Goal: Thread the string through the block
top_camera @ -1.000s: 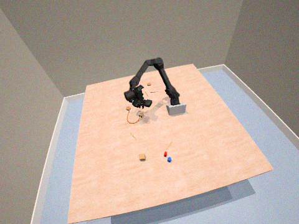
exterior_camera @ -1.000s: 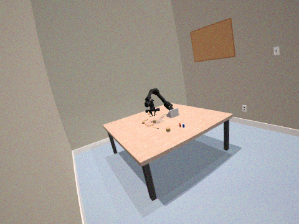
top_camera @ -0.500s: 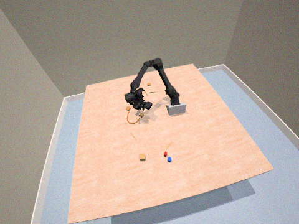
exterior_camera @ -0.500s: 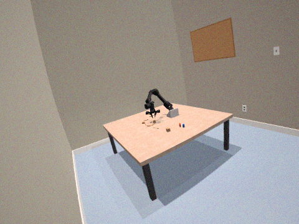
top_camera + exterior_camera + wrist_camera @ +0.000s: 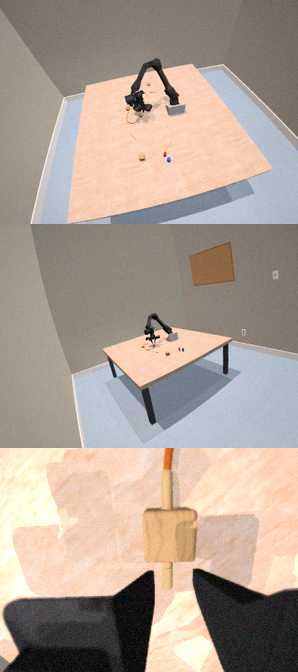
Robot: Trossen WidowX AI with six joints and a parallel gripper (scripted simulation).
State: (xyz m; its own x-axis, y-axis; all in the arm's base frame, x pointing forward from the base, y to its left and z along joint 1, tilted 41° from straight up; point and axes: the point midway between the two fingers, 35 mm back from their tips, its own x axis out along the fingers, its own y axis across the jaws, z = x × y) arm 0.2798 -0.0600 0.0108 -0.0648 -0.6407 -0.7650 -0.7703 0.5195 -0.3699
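With my tool (image 5: 143, 112) (image 5: 153, 345) (image 5: 173, 576) standing part-open and empty, I am judging the stick (image 5: 167, 577), lying through the block (image 5: 141, 114) (image 5: 154, 345) (image 5: 170, 535) on the tabletop (image 5: 198, 149) (image 5: 149, 364), as light, stiff and perhaps slippery, so I am favouring its short near end, with the soft string (image 5: 131, 123) (image 5: 148, 350) (image 5: 168, 458) trailing.

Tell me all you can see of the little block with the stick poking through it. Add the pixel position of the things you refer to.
The block (image 5: 140, 115) (image 5: 154, 345) (image 5: 169, 536) is small, boxy and light brown, with visible grain like wood and softened edges. It sits on the table below the gripper (image 5: 173, 570). A thin, pale stick (image 5: 167, 490) runs through it, showing at both sides; an orange string (image 5: 169, 458) trails from one end. The gripper's fingers are not touching the block.
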